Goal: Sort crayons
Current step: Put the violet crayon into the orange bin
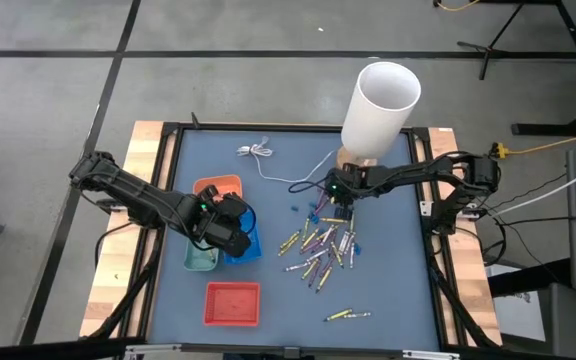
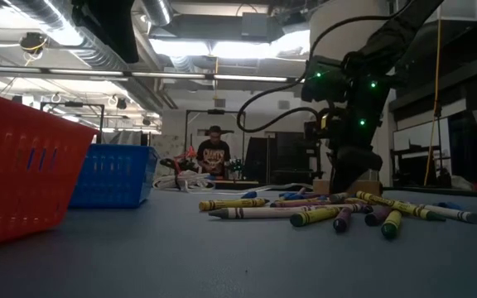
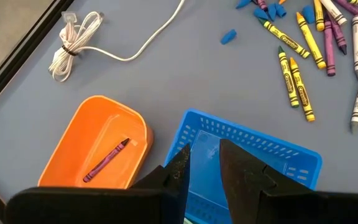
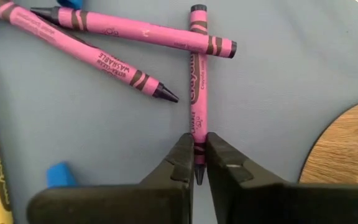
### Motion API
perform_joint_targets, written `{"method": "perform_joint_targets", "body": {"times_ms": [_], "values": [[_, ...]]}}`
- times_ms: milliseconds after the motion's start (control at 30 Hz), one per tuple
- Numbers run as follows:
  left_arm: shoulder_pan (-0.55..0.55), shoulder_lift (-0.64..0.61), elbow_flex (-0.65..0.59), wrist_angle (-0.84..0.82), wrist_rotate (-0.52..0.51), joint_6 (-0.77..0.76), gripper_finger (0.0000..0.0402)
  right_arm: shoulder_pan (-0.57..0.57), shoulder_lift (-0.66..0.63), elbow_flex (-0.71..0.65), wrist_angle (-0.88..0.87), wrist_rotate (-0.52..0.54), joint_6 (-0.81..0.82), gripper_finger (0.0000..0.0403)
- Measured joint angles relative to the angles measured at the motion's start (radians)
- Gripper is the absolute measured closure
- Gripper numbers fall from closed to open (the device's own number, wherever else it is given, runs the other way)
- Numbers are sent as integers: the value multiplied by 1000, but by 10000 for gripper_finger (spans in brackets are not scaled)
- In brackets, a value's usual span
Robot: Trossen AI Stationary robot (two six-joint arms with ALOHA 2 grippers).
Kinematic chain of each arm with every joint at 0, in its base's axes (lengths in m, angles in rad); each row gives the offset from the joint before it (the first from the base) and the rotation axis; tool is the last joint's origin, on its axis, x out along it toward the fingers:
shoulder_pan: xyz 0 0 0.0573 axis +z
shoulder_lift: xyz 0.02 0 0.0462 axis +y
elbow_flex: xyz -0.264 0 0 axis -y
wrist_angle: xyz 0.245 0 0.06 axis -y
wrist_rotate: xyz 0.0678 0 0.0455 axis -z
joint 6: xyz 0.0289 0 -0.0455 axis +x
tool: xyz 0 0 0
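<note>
Crayons lie in a loose pile on the blue-grey table, right of middle; two more lie nearer the front edge. My right gripper stands at the pile's far end, shut on a pink crayon. That crayon crosses another pink one. My left gripper hangs open above the blue tray, holding nothing. One purple crayon lies in the orange tray. My right gripper pinches the pink crayon between its two fingers near the pointed end. The fingers come steeply from above and lie across the crayon. The crayon lies flat on the table, its blunt end pointing away from the fingers.
A tall white cylinder on a wooden disc stands just beyond my right gripper. A teal tray and a red tray sit at the left front. A coiled white cable and small blue bits lie about. A person stands far behind.
</note>
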Motion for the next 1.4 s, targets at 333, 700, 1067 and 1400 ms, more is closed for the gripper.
{"method": "perform_joint_targets", "body": {"times_ms": [333,700,1067,1400], "values": [[0,0,0,2,0,0,331,1,0,7,-15,3,-3,378],[0,0,0,3,13,1,331,3,5,184,-219,-14,-2,379],[-1,0,0,-7,15,1,331,3,4,385,-362,-28,-2,379],[-40,-92,0,-32,65,53,331,2,2,471,-167,-138,-2,379]]}}
